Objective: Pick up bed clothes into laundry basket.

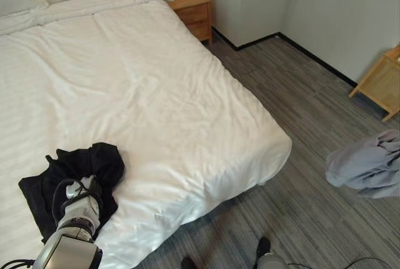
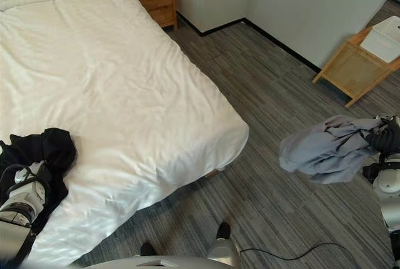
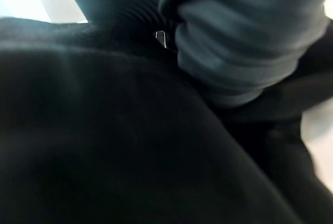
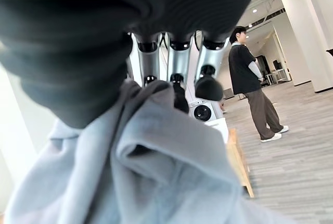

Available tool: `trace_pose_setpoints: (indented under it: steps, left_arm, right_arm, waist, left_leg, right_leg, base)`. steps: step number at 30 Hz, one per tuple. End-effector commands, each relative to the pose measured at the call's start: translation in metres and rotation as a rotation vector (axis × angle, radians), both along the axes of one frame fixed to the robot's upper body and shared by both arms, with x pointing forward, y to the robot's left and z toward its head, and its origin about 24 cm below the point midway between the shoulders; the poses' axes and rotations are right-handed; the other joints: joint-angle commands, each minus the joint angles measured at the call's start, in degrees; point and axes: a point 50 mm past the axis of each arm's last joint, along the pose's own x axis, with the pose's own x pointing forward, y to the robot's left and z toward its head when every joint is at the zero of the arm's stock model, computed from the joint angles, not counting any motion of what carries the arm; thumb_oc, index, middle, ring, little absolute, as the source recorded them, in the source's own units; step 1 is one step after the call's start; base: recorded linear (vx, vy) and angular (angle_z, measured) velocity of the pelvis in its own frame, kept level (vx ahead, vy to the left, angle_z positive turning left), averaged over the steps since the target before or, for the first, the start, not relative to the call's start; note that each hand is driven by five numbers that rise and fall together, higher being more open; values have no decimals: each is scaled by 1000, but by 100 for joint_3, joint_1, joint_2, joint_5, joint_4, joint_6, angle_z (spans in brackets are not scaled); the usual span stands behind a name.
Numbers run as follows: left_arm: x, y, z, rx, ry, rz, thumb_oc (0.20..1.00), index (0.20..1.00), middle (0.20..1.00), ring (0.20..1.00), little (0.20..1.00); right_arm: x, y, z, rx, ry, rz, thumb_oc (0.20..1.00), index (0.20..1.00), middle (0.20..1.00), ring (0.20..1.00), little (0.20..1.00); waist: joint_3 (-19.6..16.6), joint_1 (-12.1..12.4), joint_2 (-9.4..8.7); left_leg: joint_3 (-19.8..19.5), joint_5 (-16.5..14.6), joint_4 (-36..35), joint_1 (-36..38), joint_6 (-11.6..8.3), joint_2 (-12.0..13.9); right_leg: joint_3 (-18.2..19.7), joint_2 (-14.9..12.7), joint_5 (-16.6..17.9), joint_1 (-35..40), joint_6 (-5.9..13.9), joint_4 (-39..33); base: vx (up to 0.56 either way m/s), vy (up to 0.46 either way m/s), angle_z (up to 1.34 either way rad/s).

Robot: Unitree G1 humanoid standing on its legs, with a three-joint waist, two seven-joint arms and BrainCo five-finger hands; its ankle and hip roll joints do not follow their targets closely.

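Down at 7 o'clock your left hand (image 1: 80,205) sits buried in the black garment (image 1: 94,164) on the bed (image 1: 156,94); whether it grips, you cannot tell. At 3 o'clock your right hand (image 2: 382,139) clutches the grey garment (image 2: 331,147), hanging above the floor (image 2: 262,106). Both look soft and floppy, so bunch a thick fold.

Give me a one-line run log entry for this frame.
left robot hand: on black garment on bed, grip unseen | right robot hand: gripping grey garment, above floor | basket: on wooden stand
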Motion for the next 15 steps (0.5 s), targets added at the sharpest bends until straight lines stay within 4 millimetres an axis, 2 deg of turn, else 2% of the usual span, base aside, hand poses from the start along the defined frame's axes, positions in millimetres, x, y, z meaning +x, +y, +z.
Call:
trace_pose_setpoints:
  steps: [1, 2, 3, 5, 6, 7, 8, 9, 10, 11, 12, 13, 14, 15]
  left_arm:
    - [54, -41, 114, 34, -628, -249, 200, 200, 200, 200, 200]
    - [54, -41, 114, 33, -627, -248, 200, 200, 200, 200, 200]
    - [59, -89, 162, 2, -862, -476, 200, 200, 200, 200, 200]
    - [50, -128, 168, -151, -995, -635, 200, 200, 200, 200, 200]
    - [49, -128, 167, -155, -994, -634, 200, 200, 200, 200, 200]
    - [42, -158, 170, -316, -1064, -751, 200, 200, 200, 200, 200]
    - [39, -168, 171, -397, -1097, -783, 200, 200, 200, 200, 200]
    - [35, -177, 171, -476, -1120, -811, 200, 200, 200, 200, 200]
    - [34, -176, 171, -479, -1120, -808, 200, 200, 200, 200, 200]
    - [26, -189, 169, -590, -1119, -866, 200, 200, 200, 200, 200]
    - [23, -193, 166, -643, -1122, -876, 200, 200, 200, 200, 200]
    - [19, -196, 158, -736, -1120, -863, 200, 200, 200, 200, 200]
    - [18, -195, 157, -741, -1120, -859, 200, 200, 200, 200, 200]
    - [10, -202, 133, -881, -1056, -832, 200, 200, 200, 200, 200]
  right_arm:
    - [-1, 4, 47, -41, -278, 22, 200, 200, 200, 200, 200]
    - [-1, 4, 47, -41, -277, 22, 200, 200, 200, 200, 200]
    - [-10, 5, 43, -34, -305, 2, 200, 200, 200, 200, 200]
    - [-21, 4, 37, -12, -342, -43, 200, 200, 200, 200, 200]
    - [-22, 4, 37, -15, -340, -44, 200, 200, 200, 200, 200]
    - [-22, 5, 43, -14, -372, -37, 200, 200, 200, 200, 200]
    - [-19, 9, 44, -12, -378, -22, 200, 200, 200, 200, 200]
    - [-15, 12, 47, -18, -387, -6, 200, 200, 200, 200, 200]
    - [-15, 13, 47, -21, -387, -5, 200, 200, 200, 200, 200]
    - [-4, 27, 55, -54, -403, 56, 200, 200, 200, 200, 200]
    - [1, 35, 58, -64, -415, 90, 200, 200, 200, 200, 200]
    - [7, 48, 60, -67, -438, 142, 200, 200, 200, 200, 200]
    - [8, 49, 60, -69, -434, 146, 200, 200, 200, 200, 200]
    - [16, 73, 55, 1, -471, 246, 200, 200, 200, 200, 200]
  waist:
    - [67, 266, 137]
    - [62, 260, 139]
    - [70, 285, 183]
    - [15, 248, 239]
    - [10, 243, 253]
    - [-43, 194, 355]
    - [-61, 202, 397]
    - [-68, 237, 464]
    - [-65, 238, 475]
    - [-68, 383, 605]
    - [-63, 470, 617]
    - [-65, 535, 639]
    - [-76, 533, 648]
    - [-91, 592, 653]
  left_leg:
    - [-214, -177, 39, 125, -464, 367]
    - [-218, -176, 39, 122, -463, 366]
    - [-326, -147, 39, 54, -468, 397]
    - [-502, -152, 39, 26, -455, 382]
    - [-511, -151, 39, 26, -455, 382]
    - [-520, -147, 39, 68, -426, 399]
    - [-473, -133, 39, 84, -415, 411]
    - [-354, -95, 49, 114, -417, 458]
    - [-343, -95, 46, 123, -416, 456]
    - [-181, -95, 81, 182, -488, 623]
    - [-31, 9, 99, 143, -496, 707]
    - [72, 100, 114, 145, -556, 819]
    - [95, 117, 109, 157, -574, 834]
    - [242, 302, 136, 157, -661, 1021]
  right_leg:
    - [-177, -423, 159, 101, 591, 168]
    - [-180, -424, 159, 102, 591, 168]
    - [-180, -404, 73, 153, 585, 181]
    - [-81, -405, -17, 230, 572, 243]
    - [-87, -407, -27, 230, 572, 256]
    - [-40, -501, -158, 248, 565, 476]
    - [-105, -563, -175, 254, 560, 571]
    - [-299, -692, -156, 245, 568, 751]
    - [-284, -700, -168, 232, 568, 779]
    - [-707, -973, -195, 266, 602, 1087]
    - [-1034, -1088, -139, 295, 587, 1167]
    - [-1192, -1120, -193, 314, 571, 1212]
    - [-1174, -1105, -205, 306, 566, 1213]
    - [-1172, -976, -332, 331, 499, 1027]
  base:
    - [-73, -53, 26]
    - [-23, -62, 31]
    - [-16, -61, 31]
    - [-15, -63, 32]
    - [-51, -43, 37]
    - [-77, -46, 35]
    - [-123, -69, 18]
    - [-84, -45, -6]
    - [-117, -91, -41]
    - [-144, -123, -56]
    - [-202, -202, -86]
    - [-132, -140, -85]
    - [-148, -299, -109]
    - [-118, -333, -97]
